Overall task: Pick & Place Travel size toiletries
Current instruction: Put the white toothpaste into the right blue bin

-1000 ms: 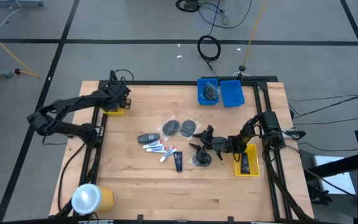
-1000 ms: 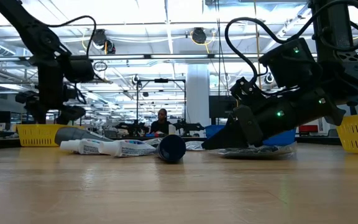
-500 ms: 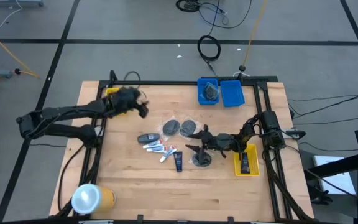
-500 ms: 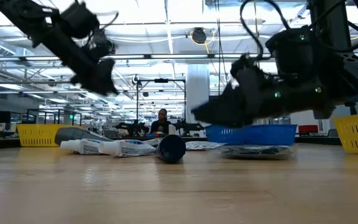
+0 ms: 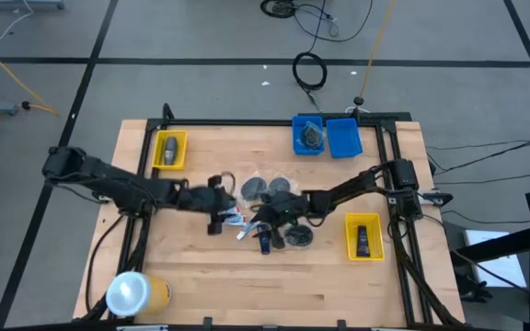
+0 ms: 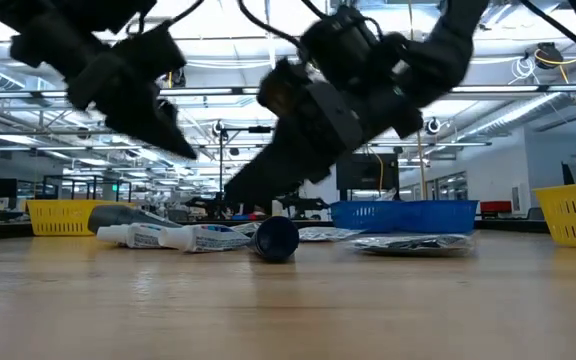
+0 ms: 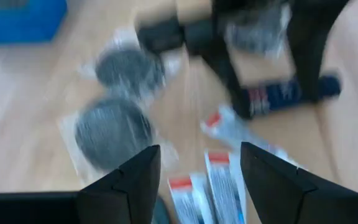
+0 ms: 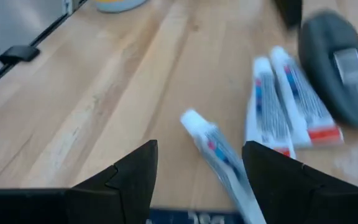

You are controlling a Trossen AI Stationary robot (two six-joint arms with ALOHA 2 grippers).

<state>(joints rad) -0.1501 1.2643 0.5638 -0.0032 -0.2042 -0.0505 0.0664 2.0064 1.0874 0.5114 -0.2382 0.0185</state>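
Three white tubes (image 8: 278, 106) on wooden table (image 5: 339, 285)

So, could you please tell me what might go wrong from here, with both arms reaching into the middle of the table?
1. The left pincer and the right pincer hang close together over the same cluster, so they could collide.
2. The white tubes lie side by side beside the dark bottle; an open pincer might catch two items or nudge one away.
3. The bagged discs lie flat, so the fingers may slip off them.

Matt wooden table (image 5: 201, 276); glossy plastic tubes (image 8: 284, 106).
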